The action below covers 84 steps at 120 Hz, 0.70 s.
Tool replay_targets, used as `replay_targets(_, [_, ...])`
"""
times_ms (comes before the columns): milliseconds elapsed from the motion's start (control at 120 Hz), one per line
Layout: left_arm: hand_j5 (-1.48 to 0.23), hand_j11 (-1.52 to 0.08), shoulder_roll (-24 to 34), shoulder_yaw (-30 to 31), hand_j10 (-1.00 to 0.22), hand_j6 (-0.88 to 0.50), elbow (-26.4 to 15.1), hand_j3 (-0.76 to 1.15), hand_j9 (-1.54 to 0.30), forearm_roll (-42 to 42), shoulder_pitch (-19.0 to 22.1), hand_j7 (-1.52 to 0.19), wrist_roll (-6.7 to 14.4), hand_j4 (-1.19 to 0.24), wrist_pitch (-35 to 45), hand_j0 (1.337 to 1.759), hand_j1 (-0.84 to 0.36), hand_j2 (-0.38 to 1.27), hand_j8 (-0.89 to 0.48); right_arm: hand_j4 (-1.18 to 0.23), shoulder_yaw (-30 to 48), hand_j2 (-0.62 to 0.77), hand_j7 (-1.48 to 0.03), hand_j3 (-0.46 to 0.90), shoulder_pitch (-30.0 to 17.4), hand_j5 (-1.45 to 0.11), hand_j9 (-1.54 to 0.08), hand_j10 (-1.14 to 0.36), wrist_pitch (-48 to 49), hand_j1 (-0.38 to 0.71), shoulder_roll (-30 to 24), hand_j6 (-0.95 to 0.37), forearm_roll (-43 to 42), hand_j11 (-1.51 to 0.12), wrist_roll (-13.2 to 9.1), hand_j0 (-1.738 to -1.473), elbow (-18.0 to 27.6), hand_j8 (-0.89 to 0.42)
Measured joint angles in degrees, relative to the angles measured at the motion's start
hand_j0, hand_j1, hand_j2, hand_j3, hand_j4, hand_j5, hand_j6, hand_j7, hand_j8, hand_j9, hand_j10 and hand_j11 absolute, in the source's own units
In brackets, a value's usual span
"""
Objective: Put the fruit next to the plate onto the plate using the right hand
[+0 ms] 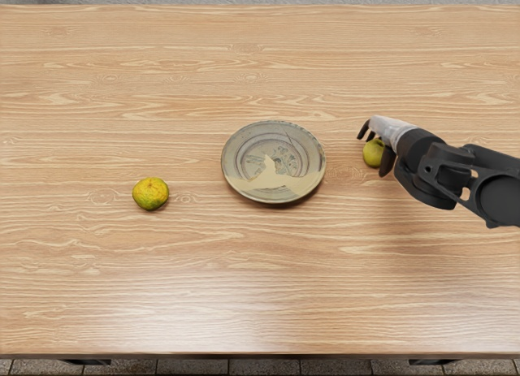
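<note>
A round grey-beige plate point(273, 161) lies near the middle of the wooden table. Just to its right sits a small yellow-green fruit point(372, 153), partly hidden behind my right hand point(379, 140). The right arm comes in from the right edge, and the hand hovers over and around this fruit with its dark fingers point(387, 161) curled down beside it; whether they press on the fruit is not visible. A second yellow-green fruit point(151, 193) rests far to the left of the plate. The left arm does not show.
The light wood table point(260, 295) fills the view, with its front edge near the bottom of the picture and its back edge at the top. Nothing else stands on it.
</note>
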Motion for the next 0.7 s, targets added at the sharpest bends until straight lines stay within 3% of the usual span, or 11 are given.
replay_targets(375, [0.0, 0.0, 0.0, 0.0, 0.0, 0.0, 0.0, 0.0, 0.0, 0.0, 0.0, 0.0, 0.0, 0.0, 0.0, 1.658, 0.35, 0.0, 0.0, -0.54, 0.0, -0.07, -0.65, 0.0, -0.7, -0.6, -0.62, -0.53, -0.3, 0.23, 0.0, -0.44, -0.5, -0.62, 0.0, -1.655, -0.1, -0.46])
replay_targets(542, [0.0, 0.0, 0.0, 0.0, 0.0, 0.0, 0.0, 0.0, 0.0, 0.0, 0.0, 0.0, 0.0, 0.0, 0.0, 1.658, 0.35, 0.0, 0.0, -0.61, 0.3, 0.07, -0.76, 0.0, -0.8, -0.72, -0.75, -0.6, -0.2, 0.27, 0.0, -0.41, -0.4, -0.75, 0.0, -1.652, -0.1, -0.43])
replay_targets(700, [0.0, 0.0, 0.0, 0.0, 0.0, 0.0, 0.0, 0.0, 0.0, 0.0, 0.0, 0.0, 0.0, 0.0, 0.0, 1.658, 0.35, 0.0, 0.0, -0.69, 0.5, 0.22, -0.87, 0.0, -0.7, -0.84, -0.87, -0.67, -0.2, 0.28, 0.0, -0.46, -0.2, -0.87, 0.0, -1.652, -0.2, -0.44])
